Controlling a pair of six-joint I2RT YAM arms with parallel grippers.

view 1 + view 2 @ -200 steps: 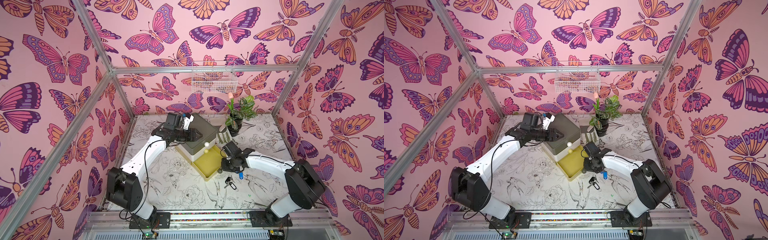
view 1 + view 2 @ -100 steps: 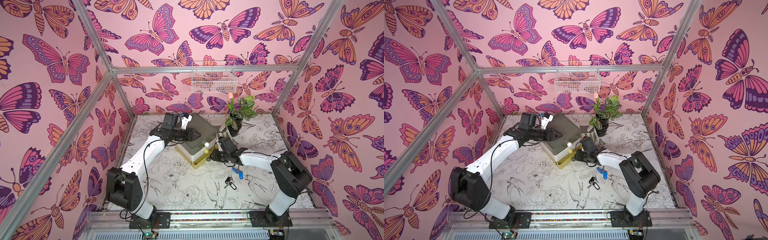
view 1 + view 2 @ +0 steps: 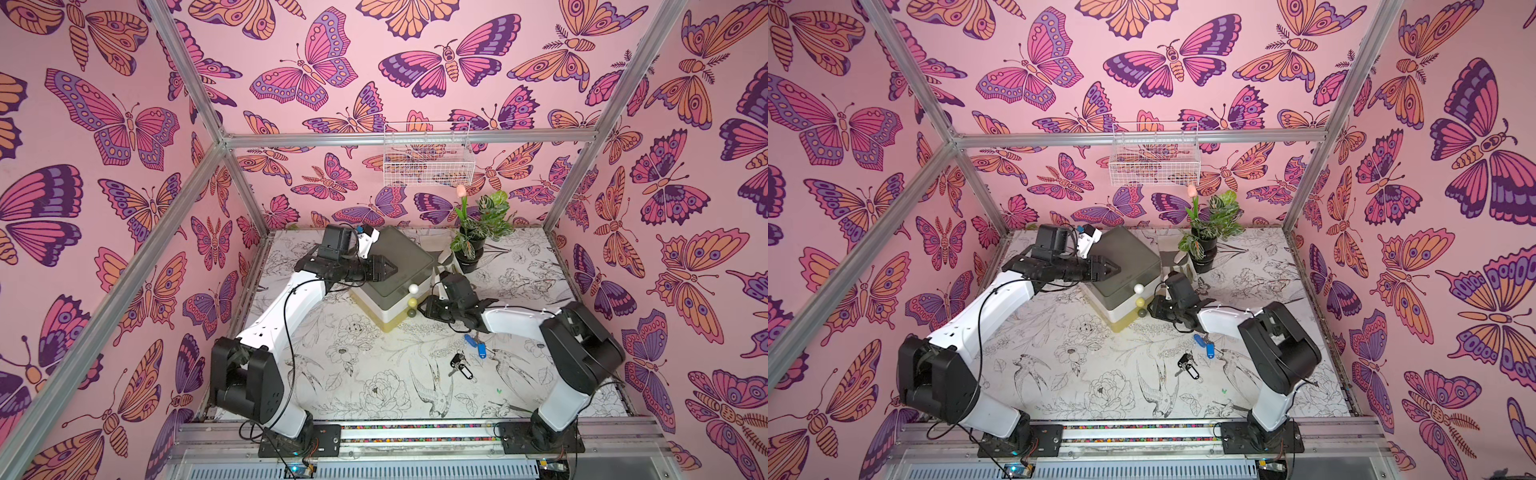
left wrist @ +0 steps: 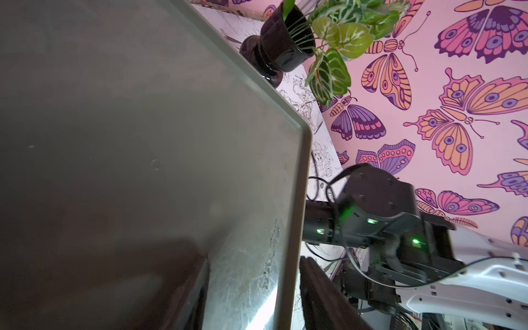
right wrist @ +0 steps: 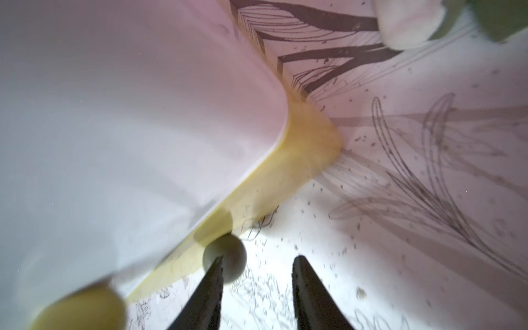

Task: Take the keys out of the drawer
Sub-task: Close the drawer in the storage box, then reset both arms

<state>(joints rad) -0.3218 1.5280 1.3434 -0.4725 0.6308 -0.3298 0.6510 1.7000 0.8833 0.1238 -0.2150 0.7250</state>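
The keys lie on the table outside the drawer: a blue-tagged bunch and a black-tagged bunch. The small chest has a grey top and three round knobs. Its yellow bottom drawer is pushed almost fully in. My right gripper is open and empty, low at the drawer front, with the olive knob just beside one fingertip. My left gripper rests on the chest's top, jaws apart astride its edge.
A potted plant stands to the right of the chest, towards the back. A white wire basket hangs on the back wall. The right arm's white forearm stretches just above the blue-tagged keys. Pink butterfly walls close in on three sides.
The yellow drawer stood pulled out a second ago; the right gripper has pushed it in and opened its jaws wider. The left arm and the keys have stayed put.
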